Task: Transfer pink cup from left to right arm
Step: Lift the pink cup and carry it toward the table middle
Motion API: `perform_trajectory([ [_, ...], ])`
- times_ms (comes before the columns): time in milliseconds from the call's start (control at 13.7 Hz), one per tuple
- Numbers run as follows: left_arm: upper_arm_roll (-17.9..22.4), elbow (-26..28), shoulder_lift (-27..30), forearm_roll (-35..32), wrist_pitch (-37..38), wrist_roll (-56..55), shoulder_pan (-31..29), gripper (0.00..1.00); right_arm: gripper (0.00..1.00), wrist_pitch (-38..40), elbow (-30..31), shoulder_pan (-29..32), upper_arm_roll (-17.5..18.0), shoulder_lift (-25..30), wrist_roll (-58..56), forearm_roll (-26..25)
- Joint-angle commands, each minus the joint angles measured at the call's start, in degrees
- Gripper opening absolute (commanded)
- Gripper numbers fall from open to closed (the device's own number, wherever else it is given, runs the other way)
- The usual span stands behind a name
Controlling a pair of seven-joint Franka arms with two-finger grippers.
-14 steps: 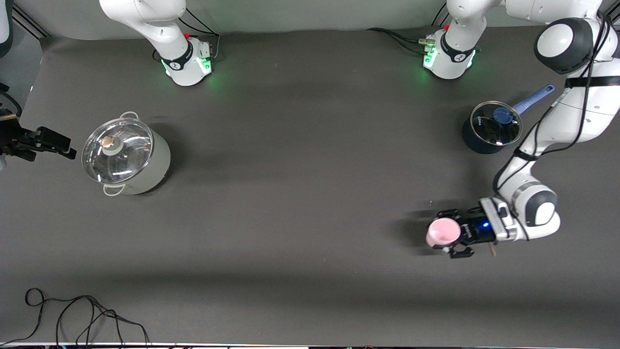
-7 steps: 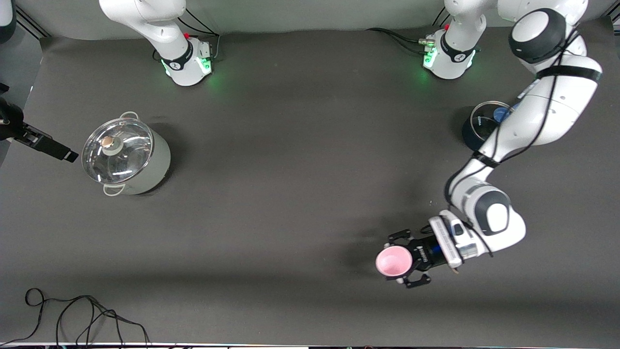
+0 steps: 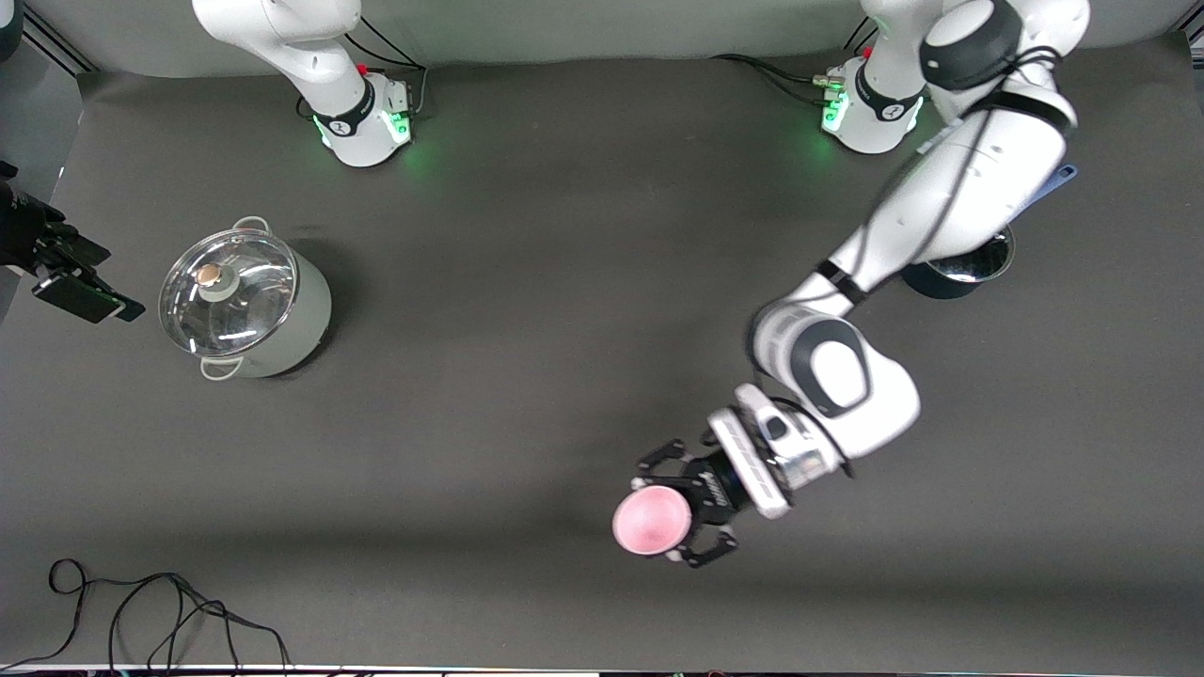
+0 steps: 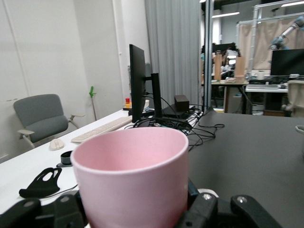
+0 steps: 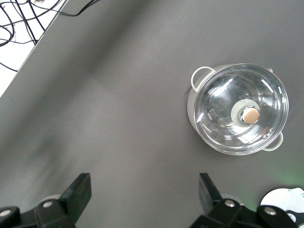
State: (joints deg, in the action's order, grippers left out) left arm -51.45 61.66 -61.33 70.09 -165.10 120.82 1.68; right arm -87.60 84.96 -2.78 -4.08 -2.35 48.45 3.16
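Note:
The pink cup (image 3: 651, 522) is a small pale-pink tumbler held in the air over the dark mat, roughly midway along the table, with its mouth facing up. My left gripper (image 3: 672, 512) is shut on its wall, one black finger on each side. In the left wrist view the pink cup (image 4: 130, 175) fills the foreground between the fingers (image 4: 204, 211) of the left gripper (image 4: 135, 211). My right gripper (image 3: 83, 279) hangs at the right arm's end of the table, beside the steel pot. The right gripper (image 5: 144, 192) is open with nothing between its fingers.
A steel pot with a glass lid (image 3: 243, 301) stands toward the right arm's end and shows again as the steel pot (image 5: 240, 108) under the right wrist. A dark blue saucepan (image 3: 955, 268) is partly hidden by the left arm. A black cable (image 3: 141, 611) lies by the near edge.
The left arm has swung the pink cup from the left arm's end toward the middle of the table. The right gripper has turned in place at its end.

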Motion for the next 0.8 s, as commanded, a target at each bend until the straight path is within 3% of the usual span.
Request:
perform_trajectory([
  [0,1.4,-7.7,-0.2,0.6,-8.9,-5.9,9.5,0.0,1.0,0.9,-0.8,0.0,-0.1,0.0,-1.1,0.9],
  [365,1.6,-14.1,-0.2,0.4,-20.8,-8.1,21.4,0.0,1.0,1.0,-0.8,-0.1,-0.1,0.1,-5.0,0.9],
  [729,1.6,-15.4,1.0,0.2,-25.9,-9.6,26.4,0.0,1.0,1.1,-6.4,-3.4,0.7,-2.0,-0.4,0.9],
])
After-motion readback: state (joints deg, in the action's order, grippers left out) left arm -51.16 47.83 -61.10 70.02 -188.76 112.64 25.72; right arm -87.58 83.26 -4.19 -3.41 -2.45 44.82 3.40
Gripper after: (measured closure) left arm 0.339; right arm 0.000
